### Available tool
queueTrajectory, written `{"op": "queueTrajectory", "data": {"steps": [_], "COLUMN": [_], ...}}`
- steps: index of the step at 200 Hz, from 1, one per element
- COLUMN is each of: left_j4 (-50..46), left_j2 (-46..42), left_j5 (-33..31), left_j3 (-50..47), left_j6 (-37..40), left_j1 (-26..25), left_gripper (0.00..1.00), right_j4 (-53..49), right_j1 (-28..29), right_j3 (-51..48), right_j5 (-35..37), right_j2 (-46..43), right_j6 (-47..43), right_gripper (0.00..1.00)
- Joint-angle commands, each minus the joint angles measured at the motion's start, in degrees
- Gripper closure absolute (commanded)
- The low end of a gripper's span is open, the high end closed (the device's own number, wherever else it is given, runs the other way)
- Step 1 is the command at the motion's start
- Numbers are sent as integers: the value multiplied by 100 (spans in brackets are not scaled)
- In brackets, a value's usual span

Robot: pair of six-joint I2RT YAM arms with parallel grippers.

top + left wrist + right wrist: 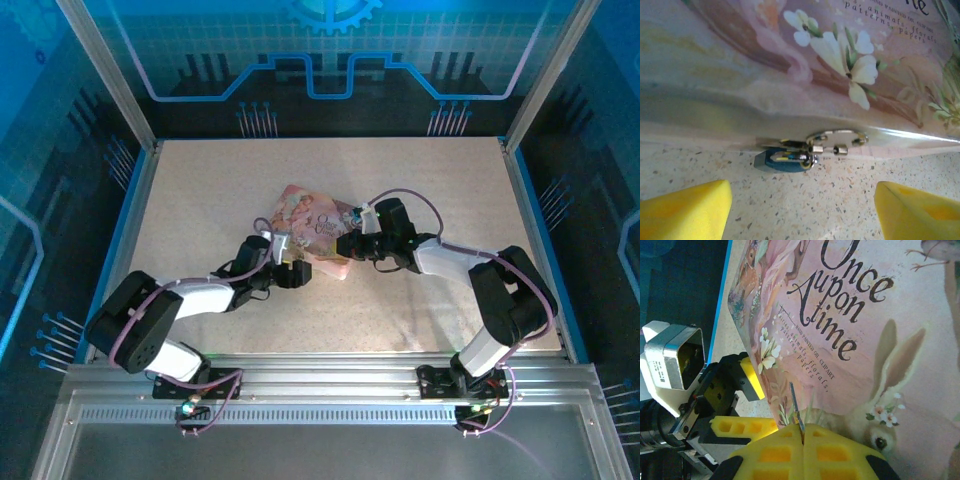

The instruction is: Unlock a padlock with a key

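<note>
Yellow-padded right gripper (803, 437) pinches the key (796, 407) over the tin (880, 340), while the left gripper (805, 210) stands wide and empty before the padlock (782, 160) at the tin's front edge, apparently locked; inserting and turning are not yet done.

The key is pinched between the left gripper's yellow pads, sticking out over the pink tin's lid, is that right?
Not quite. The key is pinched between the right gripper's yellow pads, not the left's; the right wrist view shows it. It does stick out over the lid of the pink tin.
</note>
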Motion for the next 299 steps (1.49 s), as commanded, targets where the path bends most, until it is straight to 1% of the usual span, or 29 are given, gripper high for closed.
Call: {"op": "queueTrajectory", "data": {"steps": [1,30,52,109,171,299], "left_j4": [330,365,474,506,583,588], "left_j2": [254,485,521,642,819,927], "left_j5": [147,121,22,66,341,605], "left_j3": [218,318,299,366,455,613], "left_j6": [201,325,372,480,397,270], "left_j1": [30,31,28,29,31,28], "left_gripper": [25,29,29,30,36,53], "right_j4": [-963,-970,-972,-954,-928,-914], "right_j1": [13,13,13,2,-4,1], "right_j3": [-259,-246,-245,-256,-289,-356], "right_j5": [306,298,298,298,293,321], "right_j2": [133,151,169,169,160,72], "right_j6": [-102,-100,-112,-122,-107,-111], "right_gripper": [94,94,94,93,93,93]}}
